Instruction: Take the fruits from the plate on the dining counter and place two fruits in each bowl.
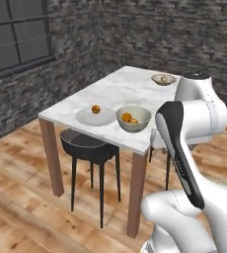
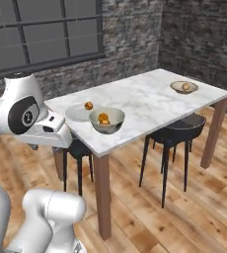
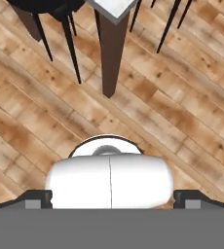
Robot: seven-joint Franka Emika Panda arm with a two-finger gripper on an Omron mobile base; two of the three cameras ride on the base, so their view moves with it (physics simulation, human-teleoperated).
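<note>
Tool state cannot be told; the hand camera looks down at the wooden floor (image 3: 182, 112) beside a table leg (image 3: 113, 53). At frame centre the near bowl (image 1: 133, 118) holds two fruits (image 1: 127, 117), the far bowl (image 1: 164, 79) one, and one orange fruit (image 1: 95, 108) lies on the plate (image 1: 88, 117). Judged step: fetch that last fruit, which calls for swinging up over the table (image 1: 120, 89).

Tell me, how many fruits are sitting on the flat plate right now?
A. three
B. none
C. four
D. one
D: a single orange fruit lies on the plate, while the near bowl holds two orange fruits and the far bowl holds one pale one.
</note>
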